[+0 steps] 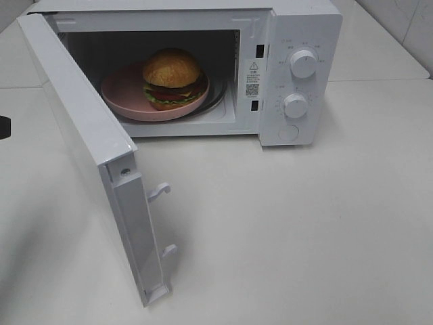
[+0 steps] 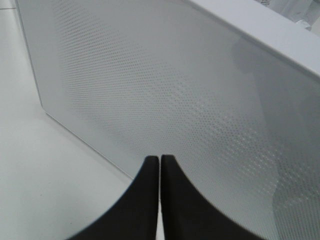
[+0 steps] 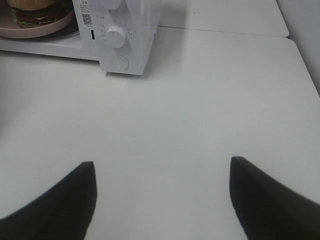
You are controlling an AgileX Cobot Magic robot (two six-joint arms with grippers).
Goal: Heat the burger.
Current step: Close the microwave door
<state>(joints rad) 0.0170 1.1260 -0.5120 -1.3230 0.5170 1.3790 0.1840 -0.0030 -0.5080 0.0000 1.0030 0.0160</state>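
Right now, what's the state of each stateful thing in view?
Microwave door: wide open.
Burger: on the pink plate, inside the microwave.
Left gripper: shut, empty, facing the door.
Right gripper: open, empty, above the table.
Upper knob and lower knob: settings unreadable.

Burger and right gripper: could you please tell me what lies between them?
Only bare table, seen in the right wrist view, until the open microwave's front sill; the burger sits inside on a pink plate. The right gripper's jaws stand open.
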